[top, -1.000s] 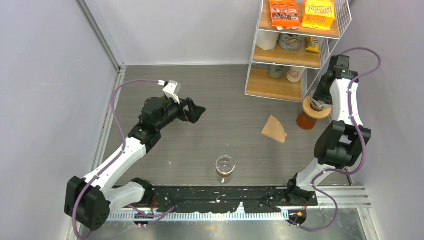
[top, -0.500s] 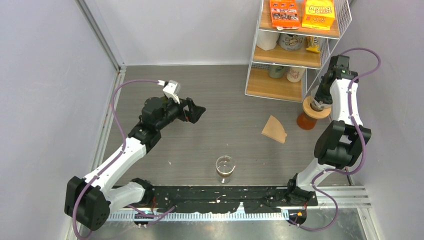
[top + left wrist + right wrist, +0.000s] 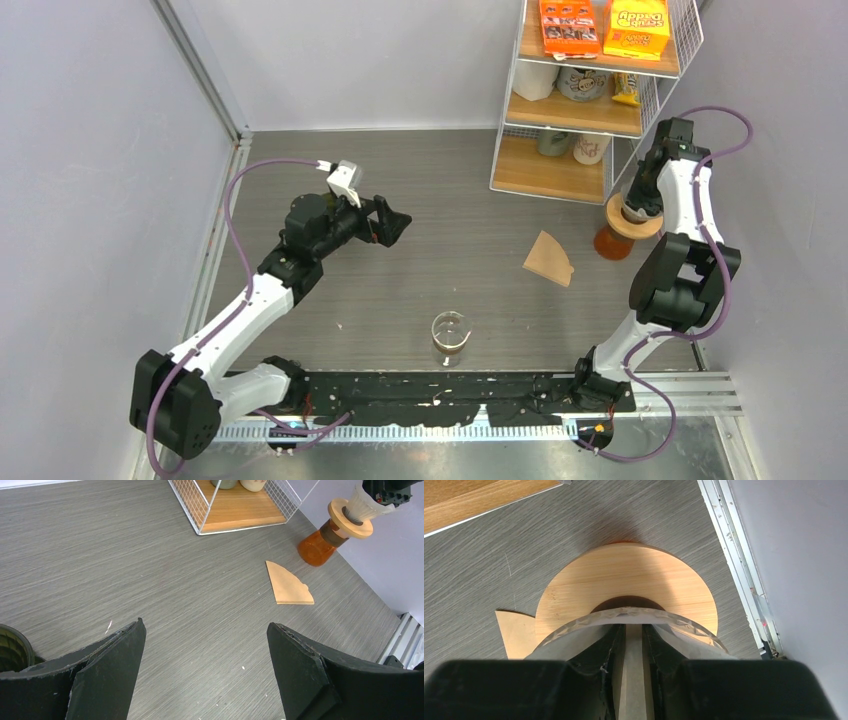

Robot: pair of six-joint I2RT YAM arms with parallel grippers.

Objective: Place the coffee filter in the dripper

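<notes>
The dripper point(image 3: 628, 219), a glass cone on a round wooden collar, sits on an amber carafe point(image 3: 609, 243) at the right, by the shelf. It also shows in the left wrist view point(image 3: 361, 509) and the right wrist view point(image 3: 624, 577). My right gripper point(image 3: 637, 203) reaches down into the cone; its fingers point(image 3: 634, 632) are nearly together, with a thin pale strip of the dripper's wall between them. The brown paper coffee filter point(image 3: 548, 258) lies flat on the table left of the carafe point(image 3: 289, 584) point(image 3: 514, 632). My left gripper point(image 3: 398, 222) point(image 3: 205, 627) is wide open and empty over mid-table.
A wire shelf rack point(image 3: 590, 100) with mugs and boxes stands behind the dripper. A glass cup point(image 3: 450, 336) with dark liquid stands near the front edge. The right wall and its metal rail point(image 3: 739, 580) run close beside the carafe.
My right arm has shifted slightly at the dripper, its upper links leaning a little left. The left arm and the filter have not moved.
</notes>
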